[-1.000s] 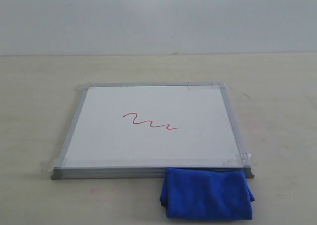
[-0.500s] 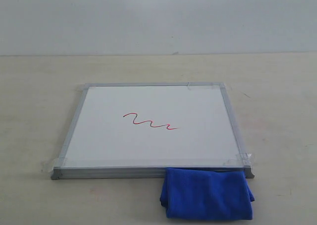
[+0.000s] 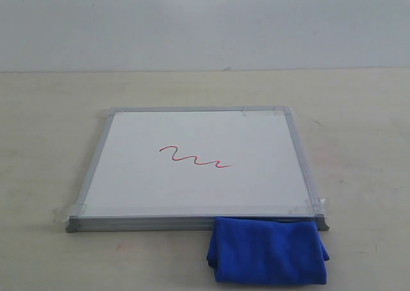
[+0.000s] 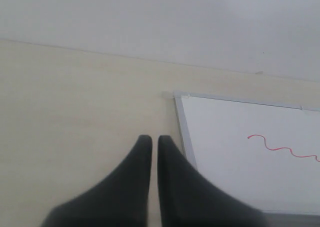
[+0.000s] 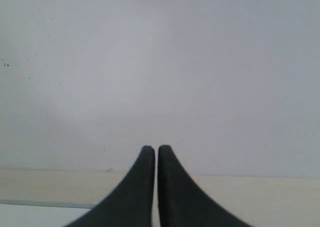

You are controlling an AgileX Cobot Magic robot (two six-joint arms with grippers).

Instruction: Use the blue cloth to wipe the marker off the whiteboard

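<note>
Whiteboard with marker lies beside the closed left hand.

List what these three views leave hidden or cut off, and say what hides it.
Exterior view: left gripper and right gripper lie outside the frame; the blue cloth covers part of the whiteboard's near rim.
Left wrist view: the marker's end is cut by the picture edge; no cloth shows.
Right wrist view: only a whiteboard sliver shows.
</note>
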